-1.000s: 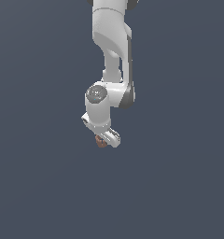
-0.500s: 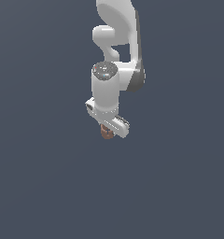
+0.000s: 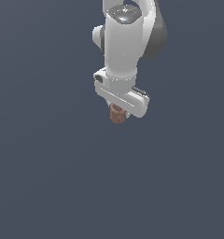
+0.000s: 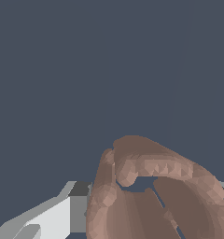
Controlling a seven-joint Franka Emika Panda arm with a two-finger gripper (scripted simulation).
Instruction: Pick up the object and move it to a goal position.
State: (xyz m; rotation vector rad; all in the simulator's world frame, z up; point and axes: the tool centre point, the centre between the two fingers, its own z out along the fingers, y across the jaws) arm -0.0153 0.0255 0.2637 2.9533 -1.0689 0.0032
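The object [image 3: 117,114] is a small reddish-brown lumpy piece. It hangs just under the white hand of the arm, above the grey ground. My gripper [image 3: 118,113] is shut on it; the fingers are mostly hidden behind the hand and the object. In the wrist view the object [image 4: 151,191] fills the near part of the picture, with ridged sides and a hollow opening, and one grey-white finger [image 4: 48,217] shows beside it.
The plain dark grey ground [image 3: 48,177] lies all around. The white arm [image 3: 125,42] rises above the gripper and leaves the exterior view at the top.
The arm has moved with the object held, shifting toward the exterior view's right and a little higher, and now looks larger in the view.
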